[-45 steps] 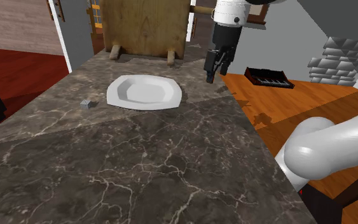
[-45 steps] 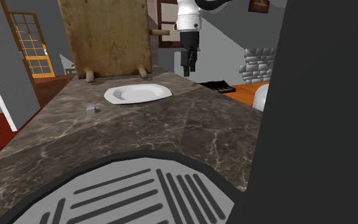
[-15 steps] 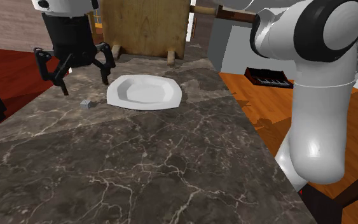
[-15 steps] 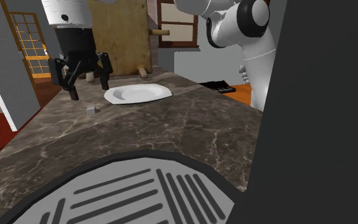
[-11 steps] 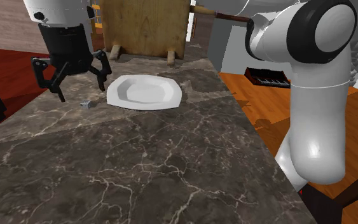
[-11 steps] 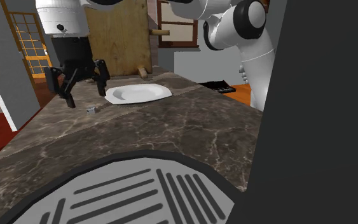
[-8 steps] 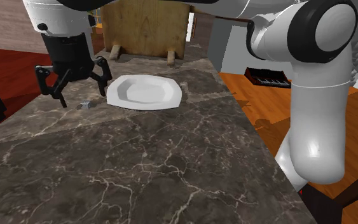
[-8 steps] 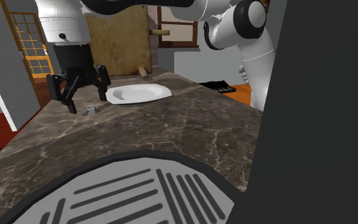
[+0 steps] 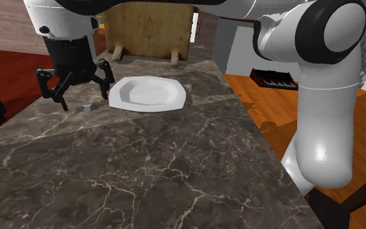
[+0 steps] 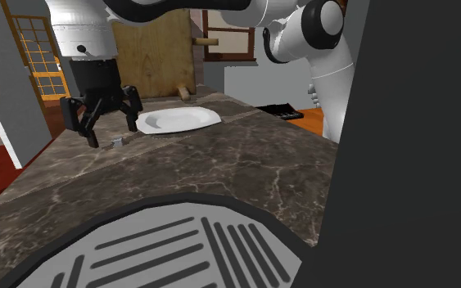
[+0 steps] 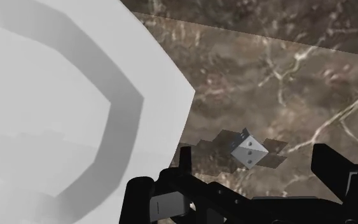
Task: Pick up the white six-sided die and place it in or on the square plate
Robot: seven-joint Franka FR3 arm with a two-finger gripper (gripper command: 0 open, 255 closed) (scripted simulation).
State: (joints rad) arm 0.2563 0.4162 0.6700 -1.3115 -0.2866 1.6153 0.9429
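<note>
Gripper (image 9: 84, 92) spread wide, holding nothing; hangs just above the die (image 9: 88, 107); die sits on the marble counter (image 9: 175, 156), near the square plate (image 9: 175, 104), not touching; wrist view puts it between my fingers (image 11: 334, 167), untouched; straight descent looks right.

Black gripper (image 9: 86, 95) is hovering low over the dark marble counter (image 9: 175, 162), fingers spreading wide on either side of the small grey die (image 9: 88, 107). White square plate (image 9: 175, 102) is sitting just right of the die. Wooden board (image 9: 149, 26) is standing at the far edge.
</note>
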